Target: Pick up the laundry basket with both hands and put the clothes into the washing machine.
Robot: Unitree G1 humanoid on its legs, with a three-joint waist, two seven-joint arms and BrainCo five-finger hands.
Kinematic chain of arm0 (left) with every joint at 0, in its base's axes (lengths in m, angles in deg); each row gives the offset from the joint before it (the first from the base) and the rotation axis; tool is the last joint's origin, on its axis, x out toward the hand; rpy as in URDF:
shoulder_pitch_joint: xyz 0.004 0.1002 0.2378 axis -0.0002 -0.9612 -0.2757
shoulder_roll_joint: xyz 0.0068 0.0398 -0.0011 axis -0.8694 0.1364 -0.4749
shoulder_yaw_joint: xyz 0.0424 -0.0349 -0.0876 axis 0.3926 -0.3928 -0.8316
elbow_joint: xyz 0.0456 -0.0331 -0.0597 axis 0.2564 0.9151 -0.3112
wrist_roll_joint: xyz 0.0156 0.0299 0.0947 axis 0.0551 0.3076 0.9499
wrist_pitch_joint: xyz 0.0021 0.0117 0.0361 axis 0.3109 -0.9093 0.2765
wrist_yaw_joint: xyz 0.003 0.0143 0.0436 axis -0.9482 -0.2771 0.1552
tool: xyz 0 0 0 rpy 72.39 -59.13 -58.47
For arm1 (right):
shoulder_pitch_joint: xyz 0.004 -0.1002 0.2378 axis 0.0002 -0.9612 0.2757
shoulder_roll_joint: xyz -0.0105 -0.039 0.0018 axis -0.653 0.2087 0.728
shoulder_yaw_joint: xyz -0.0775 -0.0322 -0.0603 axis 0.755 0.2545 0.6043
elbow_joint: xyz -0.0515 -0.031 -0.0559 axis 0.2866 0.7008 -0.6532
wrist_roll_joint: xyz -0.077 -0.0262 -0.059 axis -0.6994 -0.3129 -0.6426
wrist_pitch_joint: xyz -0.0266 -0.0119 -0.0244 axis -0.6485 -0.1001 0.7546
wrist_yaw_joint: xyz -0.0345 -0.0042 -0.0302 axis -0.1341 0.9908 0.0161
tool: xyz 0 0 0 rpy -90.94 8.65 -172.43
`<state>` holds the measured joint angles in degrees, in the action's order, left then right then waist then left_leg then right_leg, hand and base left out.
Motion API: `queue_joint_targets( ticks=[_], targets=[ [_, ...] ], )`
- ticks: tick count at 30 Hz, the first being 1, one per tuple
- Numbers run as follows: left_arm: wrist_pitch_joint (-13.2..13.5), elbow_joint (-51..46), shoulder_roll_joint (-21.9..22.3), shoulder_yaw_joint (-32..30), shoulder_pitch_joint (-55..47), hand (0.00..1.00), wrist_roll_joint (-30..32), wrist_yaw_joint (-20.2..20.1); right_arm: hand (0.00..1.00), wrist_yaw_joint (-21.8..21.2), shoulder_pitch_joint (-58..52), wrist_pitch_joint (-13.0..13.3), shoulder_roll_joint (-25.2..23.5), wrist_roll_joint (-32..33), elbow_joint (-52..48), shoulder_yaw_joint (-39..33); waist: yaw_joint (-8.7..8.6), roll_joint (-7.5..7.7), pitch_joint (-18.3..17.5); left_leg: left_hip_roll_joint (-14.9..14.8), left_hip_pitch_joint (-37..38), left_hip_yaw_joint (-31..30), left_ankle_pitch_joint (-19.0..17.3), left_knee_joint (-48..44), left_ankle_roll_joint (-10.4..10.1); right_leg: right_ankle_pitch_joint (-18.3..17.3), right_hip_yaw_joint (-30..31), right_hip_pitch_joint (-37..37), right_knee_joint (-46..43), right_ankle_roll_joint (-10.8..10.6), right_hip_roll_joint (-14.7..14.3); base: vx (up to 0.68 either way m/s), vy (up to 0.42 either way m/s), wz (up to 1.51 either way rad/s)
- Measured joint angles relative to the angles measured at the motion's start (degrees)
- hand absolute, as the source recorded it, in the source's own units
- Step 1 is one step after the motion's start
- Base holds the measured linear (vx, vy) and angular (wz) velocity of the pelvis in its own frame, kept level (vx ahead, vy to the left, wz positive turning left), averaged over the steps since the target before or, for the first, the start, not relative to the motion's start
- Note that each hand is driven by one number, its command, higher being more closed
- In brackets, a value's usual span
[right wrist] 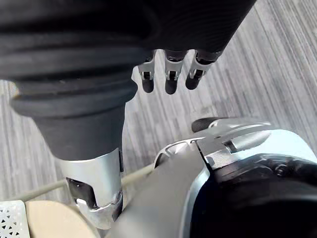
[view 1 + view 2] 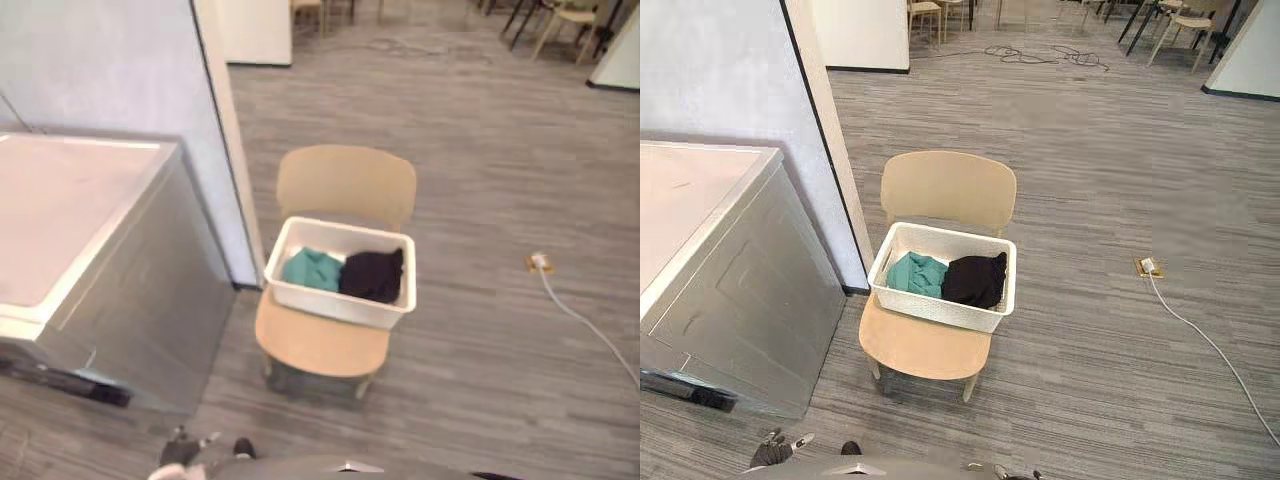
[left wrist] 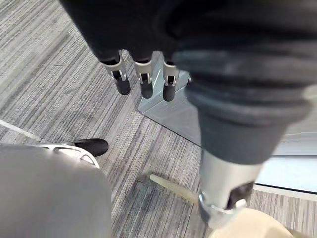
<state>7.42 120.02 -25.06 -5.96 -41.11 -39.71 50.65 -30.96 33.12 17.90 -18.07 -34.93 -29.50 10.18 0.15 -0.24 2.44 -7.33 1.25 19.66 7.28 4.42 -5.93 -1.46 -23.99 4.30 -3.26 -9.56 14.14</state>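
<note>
A white laundry basket (image 2: 288, 285) rests on the seat of a tan wooden chair (image 2: 345, 180) ahead of me. Inside it lie a teal garment (image 2: 311, 269) and a black garment (image 2: 373, 275). The grey washing machine (image 2: 90, 260) stands to the left with its pale lid shut. My left hand (image 3: 143, 79) hangs over the floor by the machine's lower corner, fingers straight and holding nothing. My right hand (image 1: 168, 74) hangs over bare floor, fingers straight and empty. Both hands are well short of the basket.
A white wall edge (image 2: 228, 130) rises between the machine and the chair. A floor socket (image 2: 540, 263) with a white cable (image 2: 590, 325) lies to the right. More chairs (image 2: 1195, 25) stand far back. Open grey floor surrounds the chair.
</note>
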Motion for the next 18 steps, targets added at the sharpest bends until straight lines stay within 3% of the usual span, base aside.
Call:
queue_joint_targets(
  ticks=[10, 12, 15, 17, 18],
  targets=[
    [1.0, -0.5, -0.9, 2.5, 0.3, 0.0, 0.0, 0.0, 0.0, 0.1, 0.6, 0.2, 0.6, 0.4, -0.3, 2.1, -0.16, 0.03, 0.3, -0.7, -0.6, 2.3, -0.7, 0.4, -0.3, 0.4, -0.1, -0.5, 1.7, 0.1, -0.6, 0.0, -0.001, -0.04],
    [1.4, -0.5, -0.9, 2.5, 0.7, 0.0, 0.0, 0.0, 0.0, 0.2, 1.4, 0.6, 0.8, 1.0, -0.4, 2.9, -0.13, 0.08, 0.3, -1.2, -1.6, 4.9, -1.2, 0.4, -0.2, 0.8, -0.6, -1.1, 2.7, 0.2, -0.7, 0.0, -0.004, -0.17],
    [2.7, -0.8, -0.4, 2.5, 2.1, 0.0, -0.9, 0.0, 0.0, 0.5, 3.4, 1.6, 1.1, 3.3, -0.4, 4.0, -1.31, 0.3, 1.1, -3.5, -2.4, 17.2, 0.6, 0.0, -0.2, 3.4, -3.9, -2.0, 4.0, -0.7, -0.3, 0.08, 0.0, 0.13],
    [3.1, -2.4, 0.4, 2.4, 2.6, 0.0, -1.1, 0.0, 0.0, 0.7, 4.7, 1.8, 1.2, 4.4, -0.4, 4.5, -1.16, 0.58, 2.5, -3.5, -2.3, 18.6, 1.1, 0.0, 0.0, 4.2, -3.8, -2.5, 4.2, -0.6, -0.1, 0.08, 0.009, -0.19],
    [3.6, -2.8, 0.4, 2.4, 3.2, 0.0, -1.1, 0.0, 0.0, 0.8, 6.4, 2.5, 1.0, 5.1, -0.5, 5.0, -1.42, 1.46, 3.7, -3.6, -2.1, 19.6, 1.1, 0.0, 0.0, 4.3, -3.8, -2.7, 4.3, -0.7, 0.0, 0.04, 0.008, -0.26]
  ],
)
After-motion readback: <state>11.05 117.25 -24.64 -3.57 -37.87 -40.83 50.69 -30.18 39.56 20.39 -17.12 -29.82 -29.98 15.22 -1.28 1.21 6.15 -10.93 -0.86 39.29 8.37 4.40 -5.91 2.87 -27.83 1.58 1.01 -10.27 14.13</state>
